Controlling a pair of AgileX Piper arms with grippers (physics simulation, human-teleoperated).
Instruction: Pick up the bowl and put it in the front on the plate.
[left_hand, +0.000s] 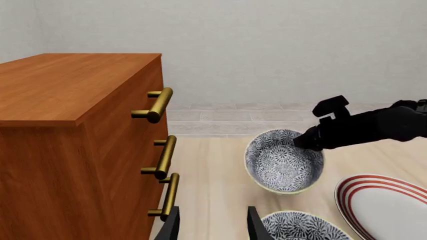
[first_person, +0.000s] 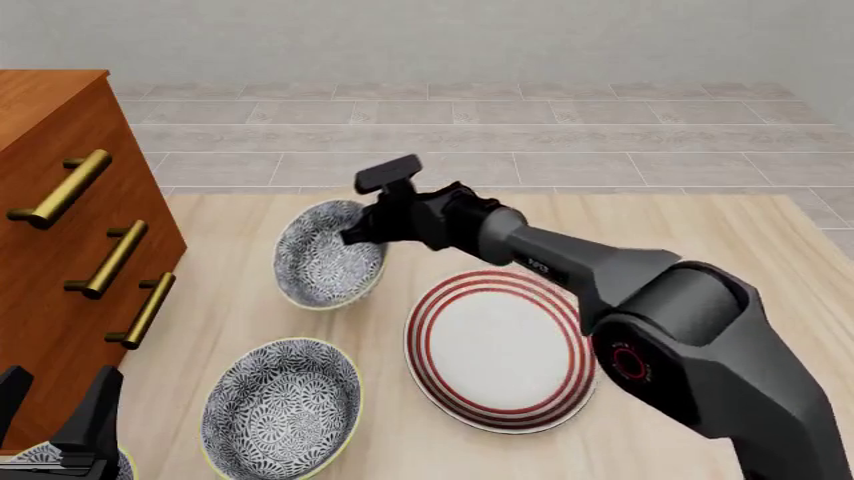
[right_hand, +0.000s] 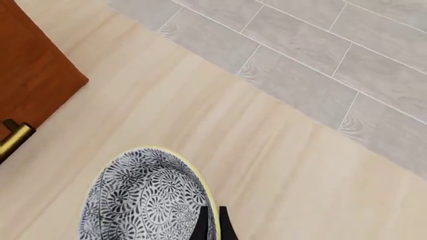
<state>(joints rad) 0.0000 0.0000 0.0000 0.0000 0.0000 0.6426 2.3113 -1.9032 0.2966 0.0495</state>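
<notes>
The bowl (first_person: 324, 268) sits tilted left of centre in the front view, its far edge raised, and my right pincer (first_person: 363, 236) is clamped on its rim at the upper right side; my right wrist view shows my two fingers (right_hand: 213, 225) nearly together over the cream edge. Just right of it and lower in the frame lies the plate (first_person: 501, 345), flat on the table, apart from the bowl. A second patterned bowl (first_person: 282, 407) rests at lower left of the front view, close to the plate's left edge. My left pincer (left_hand: 212, 225) hangs at the bottom of the frame, spread wide and holding nothing. The table (first_person: 747, 235) is pale wood. A wooden drawer chest (first_person: 54, 230) with brass handles fills the left edge. Beyond are grey floor tiles (first_person: 534, 130) and a plain pale wall (first_person: 427, 40).
</notes>
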